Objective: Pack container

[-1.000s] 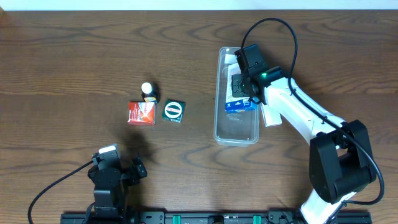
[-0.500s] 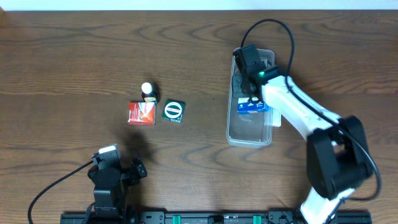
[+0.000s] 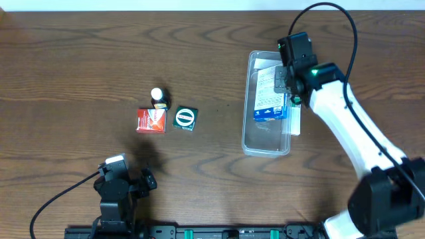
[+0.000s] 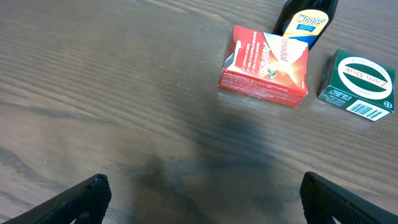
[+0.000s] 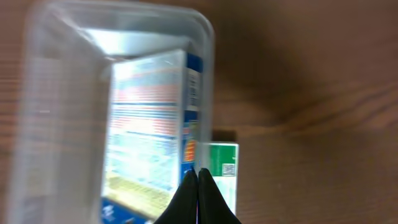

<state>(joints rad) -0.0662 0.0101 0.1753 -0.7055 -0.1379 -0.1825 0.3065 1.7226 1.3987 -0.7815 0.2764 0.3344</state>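
Note:
The clear container [image 3: 265,143] lies lengthwise at the right of the table. It holds a blue and white box [image 3: 271,96] in its far half. My right gripper [image 3: 290,83] is shut, with its tips over the container's right wall. The blurred right wrist view shows the shut tips [image 5: 198,173] at that wall [image 5: 205,93], next to the box [image 5: 149,130]. My left gripper [image 4: 202,193] is open and empty above bare table. A red box [image 3: 151,120], a green box [image 3: 185,119] and a small dark bottle [image 3: 158,97] sit together at the middle left.
A green and white box [image 3: 295,119] lies on the table against the outside of the container's right wall, and also shows in the right wrist view [image 5: 222,162]. In the left wrist view the red box [image 4: 264,65], green box [image 4: 357,84] and bottle [image 4: 308,22] lie ahead.
The container slid right with the right gripper inside it. The right gripper then moved from the container's left part to its right wall. The left arm has not moved.

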